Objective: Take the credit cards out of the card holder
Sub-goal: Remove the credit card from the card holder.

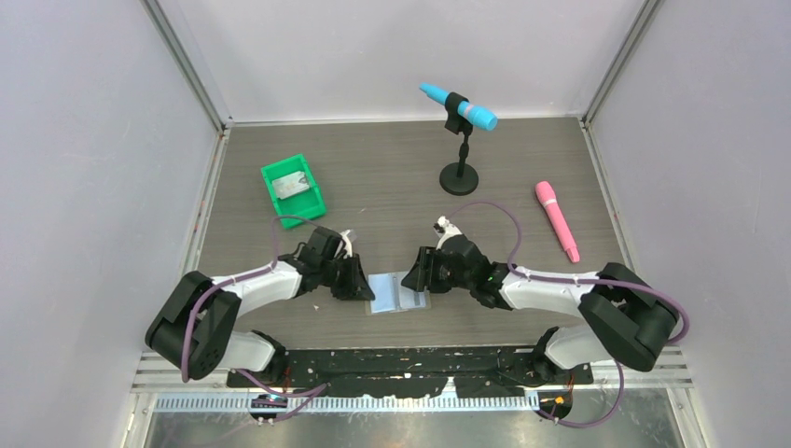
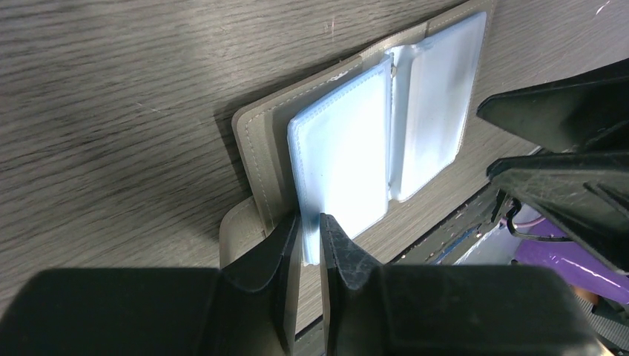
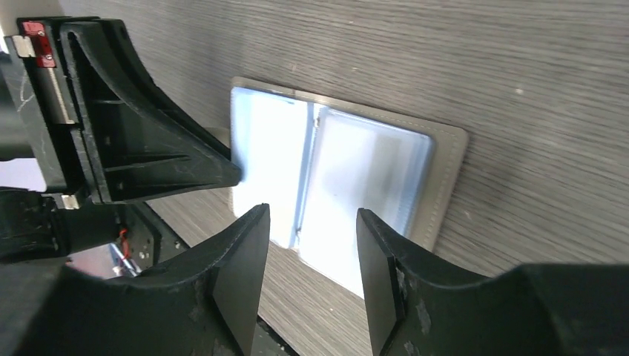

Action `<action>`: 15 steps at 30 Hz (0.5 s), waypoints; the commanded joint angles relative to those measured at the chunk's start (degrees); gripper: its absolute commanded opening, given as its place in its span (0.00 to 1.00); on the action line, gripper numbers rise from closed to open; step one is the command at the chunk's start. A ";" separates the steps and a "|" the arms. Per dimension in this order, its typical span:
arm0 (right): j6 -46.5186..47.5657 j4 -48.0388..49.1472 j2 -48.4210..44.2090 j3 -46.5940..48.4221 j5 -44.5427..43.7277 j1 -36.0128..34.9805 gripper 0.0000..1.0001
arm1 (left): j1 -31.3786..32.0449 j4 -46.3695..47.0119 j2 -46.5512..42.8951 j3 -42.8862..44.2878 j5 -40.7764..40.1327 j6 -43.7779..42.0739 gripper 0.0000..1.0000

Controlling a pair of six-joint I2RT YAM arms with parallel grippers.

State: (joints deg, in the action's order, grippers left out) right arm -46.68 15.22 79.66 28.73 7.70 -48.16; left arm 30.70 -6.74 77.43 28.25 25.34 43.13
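Card holder (image 1: 390, 294) I saw lying open on the tabletop near its front edge, grey cover down, pale blue glossy pockets facing up, one pocket leaf raised, credit cards lost in glare

Glare whites out the card holder (image 3: 356, 163) pockets just ahead of the right end effector (image 3: 311, 219), contents unreadable; the left end effector (image 2: 310, 222) covers its near corner.
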 commanded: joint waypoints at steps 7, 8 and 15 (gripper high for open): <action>3.85 -6.53 -3.24 1.68 -6.40 -0.27 0.54 | 0.93 0.98 -1.06 -1.17 0.32 0.46 0.17; 3.76 -6.24 -3.08 1.68 -6.21 -0.27 0.54 | 0.98 1.07 -1.16 -1.18 0.26 0.54 0.17; 3.61 -5.15 -1.09 1.61 -5.80 -0.27 0.54 | 1.44 1.00 -1.62 -1.38 -0.12 0.94 0.17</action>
State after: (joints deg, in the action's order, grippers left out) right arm -43.68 8.62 77.38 28.73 3.07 -48.16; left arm 31.57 -6.20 76.95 27.73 25.32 43.59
